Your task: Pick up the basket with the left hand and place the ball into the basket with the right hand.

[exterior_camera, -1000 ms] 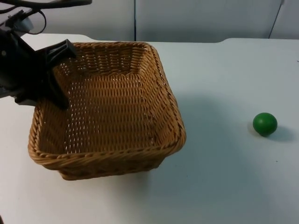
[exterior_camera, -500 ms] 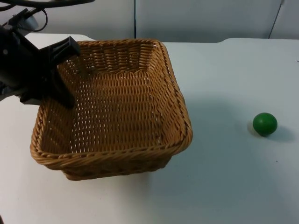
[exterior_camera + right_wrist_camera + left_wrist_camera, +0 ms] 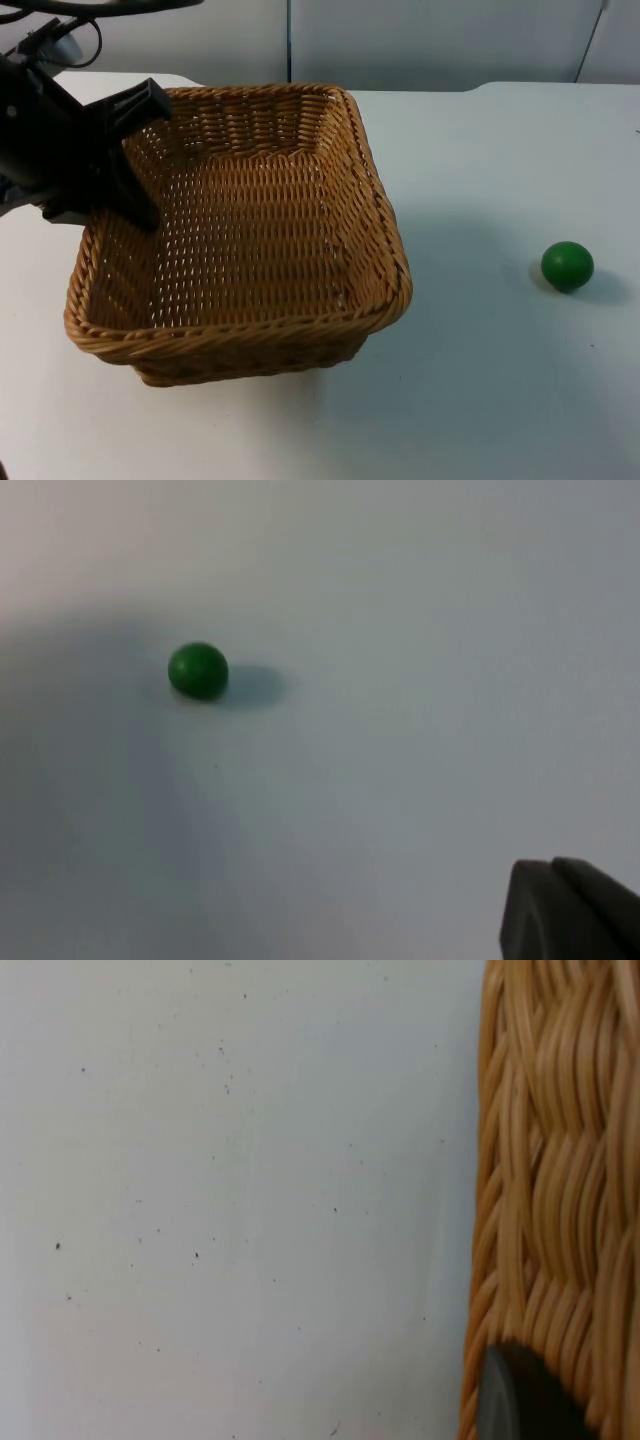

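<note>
We see the left gripper (image 3: 128, 150) clamped on the far-left rim of the wicker basket (image 3: 240, 235), holding it ready to receive. The green ball (image 3: 567, 265) rests on the white desk (image 3: 480, 160), well apart (path unobstructed). The right gripper is shut and empty.

Left arm (image 3: 50, 140) matte black, angular; left end effector (image 3: 128, 160) black, wedge-shaped fingers.
</note>
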Motion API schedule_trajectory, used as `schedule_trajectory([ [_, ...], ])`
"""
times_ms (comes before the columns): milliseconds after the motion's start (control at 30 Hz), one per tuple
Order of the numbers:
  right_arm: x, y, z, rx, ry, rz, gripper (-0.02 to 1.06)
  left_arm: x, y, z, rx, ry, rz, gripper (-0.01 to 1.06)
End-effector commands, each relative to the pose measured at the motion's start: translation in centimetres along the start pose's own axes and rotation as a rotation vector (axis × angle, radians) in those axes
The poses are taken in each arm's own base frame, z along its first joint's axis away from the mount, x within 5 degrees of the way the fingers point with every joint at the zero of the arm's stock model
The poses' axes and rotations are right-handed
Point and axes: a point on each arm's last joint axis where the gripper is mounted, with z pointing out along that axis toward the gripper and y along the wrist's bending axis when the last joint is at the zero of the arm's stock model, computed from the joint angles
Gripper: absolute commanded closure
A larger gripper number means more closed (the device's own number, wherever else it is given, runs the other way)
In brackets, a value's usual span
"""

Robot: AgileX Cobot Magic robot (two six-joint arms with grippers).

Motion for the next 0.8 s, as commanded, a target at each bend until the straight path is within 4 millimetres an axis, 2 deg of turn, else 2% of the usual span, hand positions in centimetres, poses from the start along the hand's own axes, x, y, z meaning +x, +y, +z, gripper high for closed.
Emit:
schedule_trajectory([
  [0, -1.8, 0.0, 2.3, 0.010, 0.123, -0.053, 1.05, 0.1, -0.5, -0.5, 0.027, -0.004, -0.013, 1.05],
  [33, -1.8, 0.0, 2.3, 0.010, 0.123, -0.053, 1.05, 0.1, -0.5, -0.5, 0.027, -0.004, -0.013, 1.05],
  [167, -5.7, 0.4, 5.5, -0.026, 0.066, -0.027, 1.05, 0.1, -0.5, -0.5, 0.026, -0.008, -0.013, 1.05],
  [200, -5.7, 0.4, 5.5, -0.026, 0.066, -0.027, 1.05, 0.1, -0.5, -0.5, 0.026, -0.008, -0.013, 1.05],
  [300, -7.6, 0.6, 8.3, -0.051, 0.119, 0.004, 1.05, 0.1, -0.5, -0.5, 0.025, -0.009, -0.013, 1.05],
  [333, -8.4, 0.7, 10.2, -0.057, 0.178, 0.012, 1.05, 0.0, -0.4, -0.5, 0.023, -0.015, -0.013, 1.05],
  [367, -8.4, 0.7, 10.2, -0.057, 0.178, 0.012, 1.05, 0.0, -0.4, -0.5, 0.023, -0.015, -0.013, 1.05],
  [500, -9.5, 1.4, 15.6, -0.119, 0.372, -0.024, 1.05, -0.2, -0.4, -0.5, 0.016, -0.037, -0.011, 1.05],
  [533, -9.5, 1.4, 15.6, -0.119, 0.372, -0.024, 1.05, -0.2, -0.4, -0.5, 0.016, -0.037, -0.011, 1.05],
  [567, -9.5, 1.8, 16.8, -0.136, 0.409, -0.039, 1.03, -0.2, -0.4, -0.5, 0.015, -0.041, -0.001, 1.05],
  [633, -9.4, 2.7, 19.6, -0.154, 0.474, -0.064, 0.96, -0.2, -0.3, -0.5, 0.014, -0.044, 0.013, 1.05],
  [667, -9.4, 2.7, 19.6, -0.154, 0.474, -0.064, 0.96, -0.2, -0.3, -0.5, 0.014, -0.044, 0.013, 1.05],
  [700, -9.4, 3.3, 20.6, -0.167, 0.490, -0.082, 0.89, -0.2, -0.3, -0.5, 0.014, -0.044, 0.013, 1.05],
  [767, -9.3, 5.3, 23.3, -0.200, 0.529, -0.137, 0.67, -0.2, -0.3, -0.5, 0.014, -0.044, 0.013, 1.05],
])
